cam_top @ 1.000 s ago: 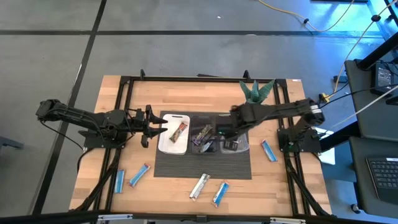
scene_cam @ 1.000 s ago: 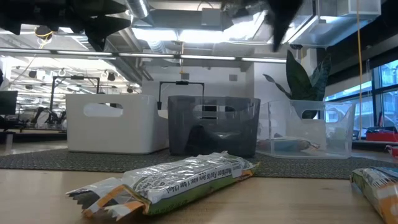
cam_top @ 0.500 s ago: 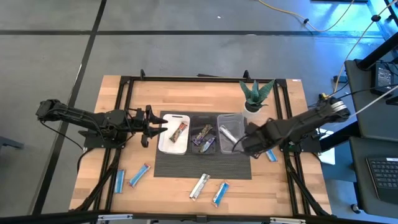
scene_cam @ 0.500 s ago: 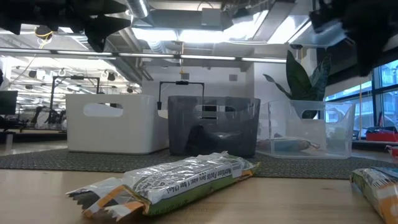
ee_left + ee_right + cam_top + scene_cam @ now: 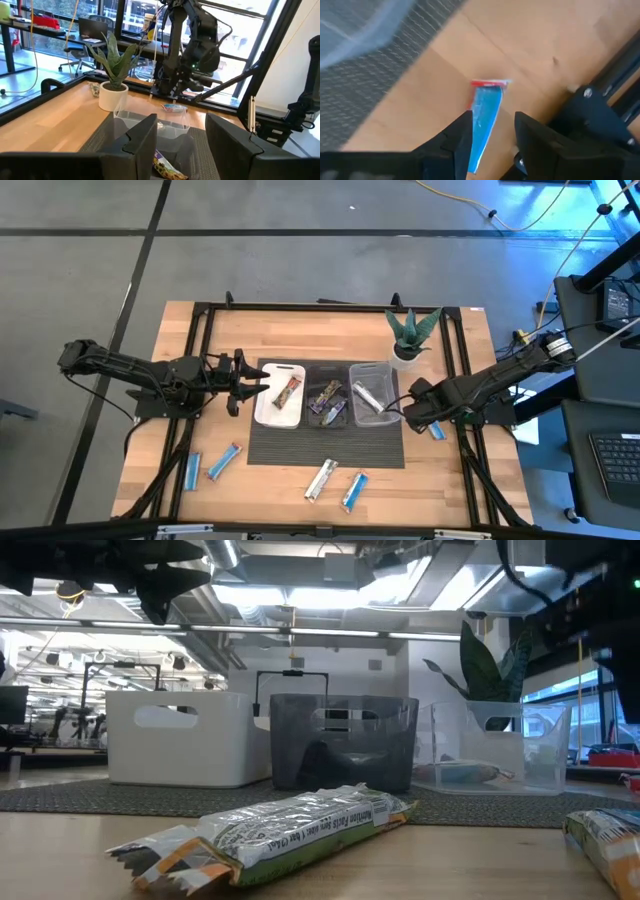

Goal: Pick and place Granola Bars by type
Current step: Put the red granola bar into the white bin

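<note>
Left end effector waits with its jaws partly open beside the white tray, empty. Right of the clear tray, the right end effector hangs over a blue bar lying flat on the bench, fingers parted around it. Best approach: lower squarely, straddle its narrow width, then close before lifting.

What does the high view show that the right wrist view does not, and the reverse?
Only the high view shows the white rectangular tray, the black tray, the potted green plant, the left gripper beside the white tray, and four more wrapped bars near the front edge. Only the right wrist view shows the red end seal of the bright blue wrapped bar between the right gripper's open jaws. Both share that bar and the wooden table.
</note>
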You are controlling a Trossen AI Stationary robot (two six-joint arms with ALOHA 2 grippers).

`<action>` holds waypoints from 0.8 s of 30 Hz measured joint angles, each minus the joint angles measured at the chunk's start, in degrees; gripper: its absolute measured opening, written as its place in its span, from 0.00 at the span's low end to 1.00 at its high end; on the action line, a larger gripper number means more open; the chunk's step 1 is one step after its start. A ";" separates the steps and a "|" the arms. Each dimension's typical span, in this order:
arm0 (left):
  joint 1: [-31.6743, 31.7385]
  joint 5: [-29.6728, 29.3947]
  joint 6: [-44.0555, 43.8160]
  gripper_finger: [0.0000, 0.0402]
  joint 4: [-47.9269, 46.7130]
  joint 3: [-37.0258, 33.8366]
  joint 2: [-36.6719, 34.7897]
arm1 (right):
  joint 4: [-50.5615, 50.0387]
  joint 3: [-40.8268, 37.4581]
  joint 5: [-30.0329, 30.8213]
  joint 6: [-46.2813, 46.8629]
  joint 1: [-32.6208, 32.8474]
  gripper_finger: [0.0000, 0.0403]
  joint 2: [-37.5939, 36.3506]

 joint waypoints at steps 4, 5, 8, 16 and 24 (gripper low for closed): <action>-0.02 -0.96 0.03 0.40 0.02 0.00 0.00 | 1.49 -2.97 -0.74 1.08 -0.07 0.37 0.04; -0.02 -1.37 0.03 0.40 0.02 0.00 0.00 | 2.11 -3.49 -0.74 1.09 -0.09 0.37 0.05; -0.02 -2.50 0.03 0.40 0.00 0.00 0.00 | 3.19 -4.65 -0.79 1.07 -0.09 0.38 0.05; -0.02 -3.22 0.04 0.39 0.04 0.00 0.00 | 3.32 -5.14 -0.39 2.53 -0.11 0.55 0.07; -0.02 -3.24 0.04 0.40 0.04 0.00 0.00 | 3.56 -5.14 -0.25 3.95 -0.11 0.65 0.07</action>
